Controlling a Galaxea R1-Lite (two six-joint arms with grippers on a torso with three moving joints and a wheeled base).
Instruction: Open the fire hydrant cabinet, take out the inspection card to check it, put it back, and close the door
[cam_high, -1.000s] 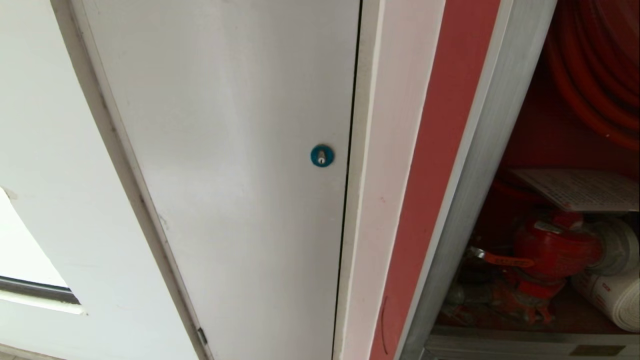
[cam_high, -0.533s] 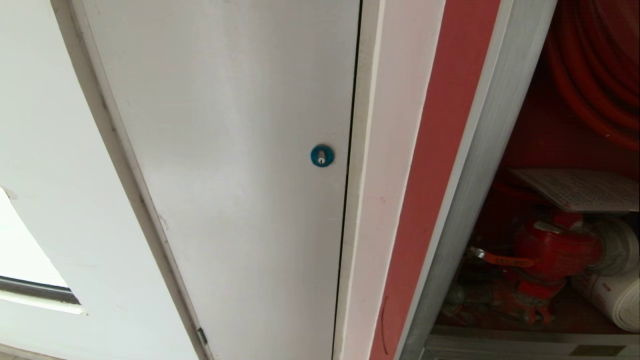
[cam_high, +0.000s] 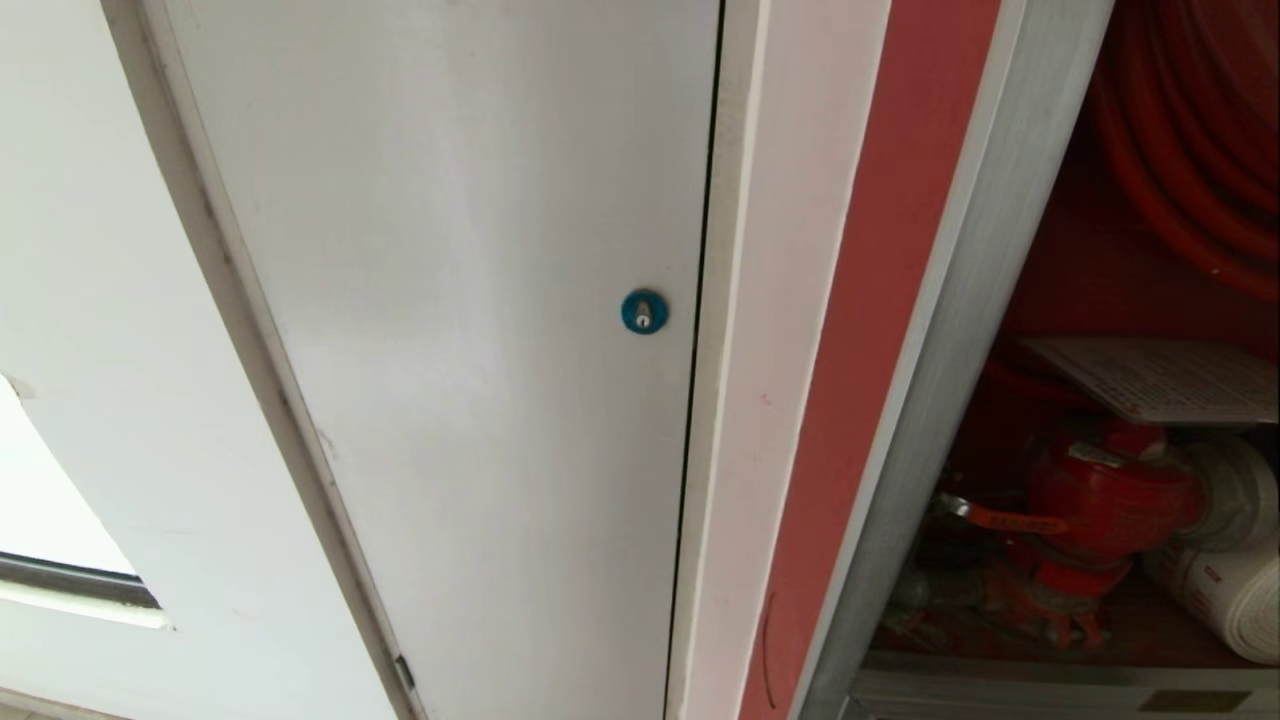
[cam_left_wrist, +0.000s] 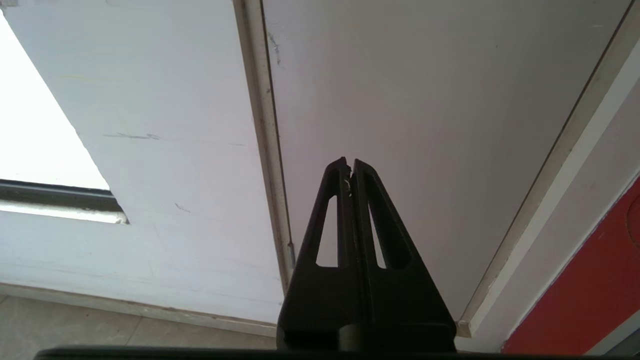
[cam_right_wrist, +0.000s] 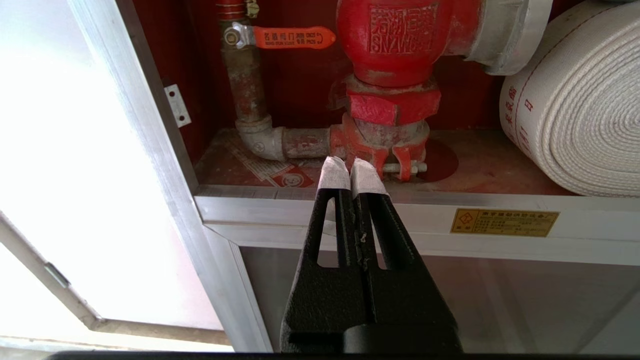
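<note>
Fire hydrant cabinet (cam_high: 960, 330) at my right, interior showing: hose coil (cam_high: 1190, 140), hydrant valve (cam_right_wrist: 400, 45), rolled white hose (cam_right_wrist: 575, 110). I see no glass door across this opening. Inspection card (cam_high: 1165, 378) lies flat just above valve; I judge it thin, light, floppy, so pinch free near edge. Room tight between valve, roll and silver frame (cam_right_wrist: 165, 150); sill edge (cam_right_wrist: 310, 202) to clear. Right hand (cam_right_wrist: 351, 172) pressed closed, empty, before sill. Left hand (cam_left_wrist: 349, 164) closed, empty, facing white panel door (cam_high: 460, 330).

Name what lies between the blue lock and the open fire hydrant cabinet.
In the head view, a white frame strip and a red band lie between the blue lock and the fire hydrant cabinet.
</note>
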